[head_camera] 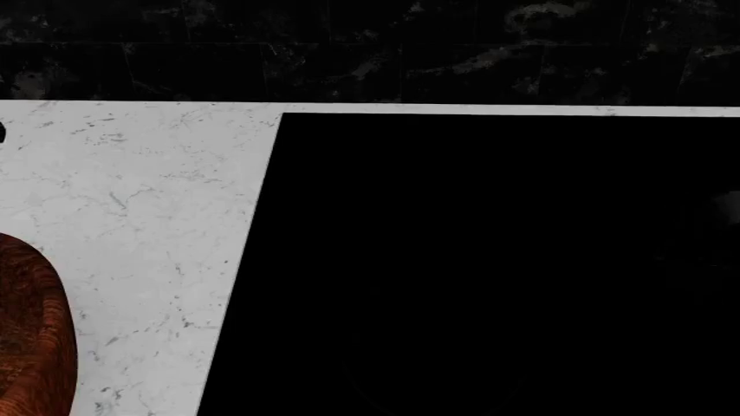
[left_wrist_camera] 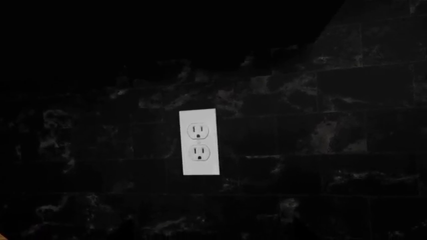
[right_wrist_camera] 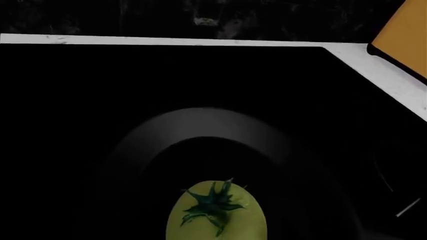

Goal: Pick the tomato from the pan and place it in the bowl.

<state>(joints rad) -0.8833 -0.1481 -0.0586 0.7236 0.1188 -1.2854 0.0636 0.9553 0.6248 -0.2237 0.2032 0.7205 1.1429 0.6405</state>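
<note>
Yellow-green tomato [right_wrist_camera: 215, 212] in black pan [right_wrist_camera: 200, 132], not yet picked.
Approach step; next, closing in. Pincer state: cannot tell, neither visible. Bowl [head_camera: 35, 338] left on counter [head_camera: 139, 199].

Robot body: no part can be made out with certainty in the head, left wrist or right wrist views. Possible item: a small black sliver [head_camera: 3, 133] at the left edge of the head view, shape and origin unclear. Possible item: a plain black mass [left_wrist_camera: 133, 30] across the upper left of the left wrist view, without visible detail.
</note>
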